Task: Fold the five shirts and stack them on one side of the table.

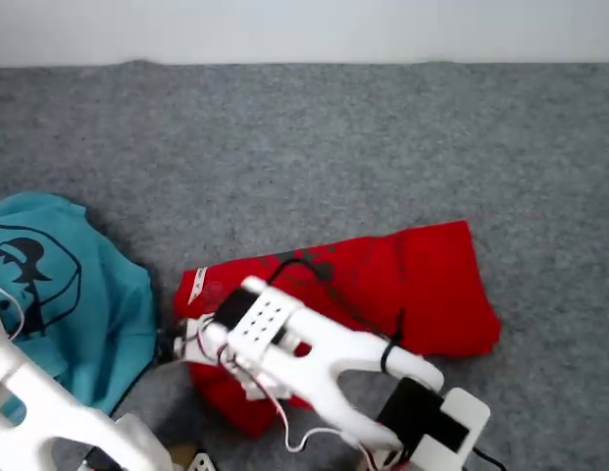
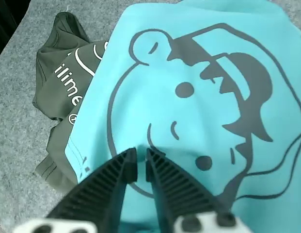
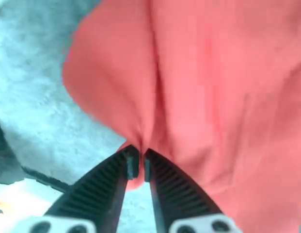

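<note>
Red shirt (image 1: 412, 285): front-centre of worktop (image 1: 382, 137), seemingly half-folded, edge clamped in right gripper's (image 3: 137, 162) jaws. Teal shirt (image 1: 78, 304): left side, atop dark shirt (image 2: 63, 97), likely the stack begun. Left gripper (image 2: 138, 158) above it, jaws together.

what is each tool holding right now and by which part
Right tool pinches a fold at the edge of the red shirt. Left tool seems to hold nothing.

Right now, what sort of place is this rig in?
Probably a lab bench set up for shirt folding: a grey fabric-covered table, a bare white wall behind, and a red shirt and teal shirt lying loose on it.
</note>
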`<action>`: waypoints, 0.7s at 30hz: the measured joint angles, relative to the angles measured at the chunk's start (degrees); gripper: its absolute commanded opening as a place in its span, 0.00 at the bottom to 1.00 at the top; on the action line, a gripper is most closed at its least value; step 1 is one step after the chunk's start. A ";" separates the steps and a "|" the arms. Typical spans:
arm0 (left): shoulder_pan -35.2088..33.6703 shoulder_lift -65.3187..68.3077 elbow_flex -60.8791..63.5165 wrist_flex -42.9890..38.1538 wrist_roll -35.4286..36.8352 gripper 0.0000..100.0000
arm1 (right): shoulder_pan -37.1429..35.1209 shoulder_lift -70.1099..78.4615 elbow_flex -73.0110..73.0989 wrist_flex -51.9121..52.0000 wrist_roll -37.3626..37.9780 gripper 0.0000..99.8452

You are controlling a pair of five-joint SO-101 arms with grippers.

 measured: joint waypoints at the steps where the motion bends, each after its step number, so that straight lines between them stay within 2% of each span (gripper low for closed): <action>1: 0.00 0.00 0.00 0.00 0.00 0.05 | 1.05 0.00 -1.58 0.00 0.09 0.01; 13: 0.00 0.00 0.00 0.00 0.00 0.05 | 7.30 14.42 -21.27 3.69 1.32 0.02; 21: 0.00 0.00 0.00 0.00 0.00 0.05 | 10.81 21.71 -30.95 3.87 -0.70 0.18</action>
